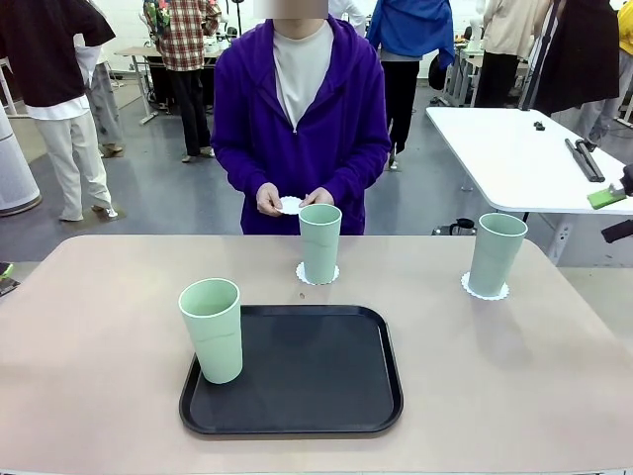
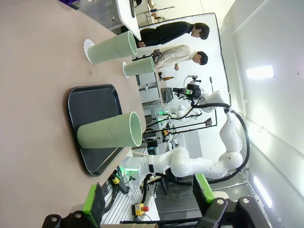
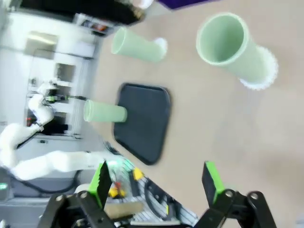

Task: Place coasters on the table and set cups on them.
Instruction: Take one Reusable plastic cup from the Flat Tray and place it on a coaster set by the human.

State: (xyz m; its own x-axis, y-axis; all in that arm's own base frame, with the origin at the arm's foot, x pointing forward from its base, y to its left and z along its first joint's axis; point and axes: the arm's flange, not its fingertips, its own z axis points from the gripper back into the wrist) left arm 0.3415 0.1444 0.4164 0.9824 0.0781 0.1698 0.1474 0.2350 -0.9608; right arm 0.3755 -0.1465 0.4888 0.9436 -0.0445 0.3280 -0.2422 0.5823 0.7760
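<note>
Progress was about two-thirds: two cups (image 1: 319, 242) sat on coasters (image 1: 305, 275) far across the counter (image 1: 99, 327), third cup (image 1: 212, 330) waited on the near tray (image 1: 316, 376), person (image 1: 297, 109) held the last coaster (image 1: 290, 206), left gripper (image 2: 148, 197) and right gripper (image 3: 156, 180) hung released, empty.

- Grey floor (image 1: 178, 198) beyond; several people (image 1: 59, 99) standing about.
- White table (image 1: 514, 158) at far right, dark tools (image 1: 584, 158) on it.
- White ceiling (image 2: 280, 118), bright strip lights (image 2: 260, 72).

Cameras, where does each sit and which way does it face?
Front: fixed at the robot's side, facing the person's hands across the beige tabletop.
Left wrist: rolled sideways, looking past the open left gripper over the tabletop.
Right wrist: tilted, looking down past the open right gripper.
Shared: pale mint-green tumbler on the black rectangular tray.
</note>
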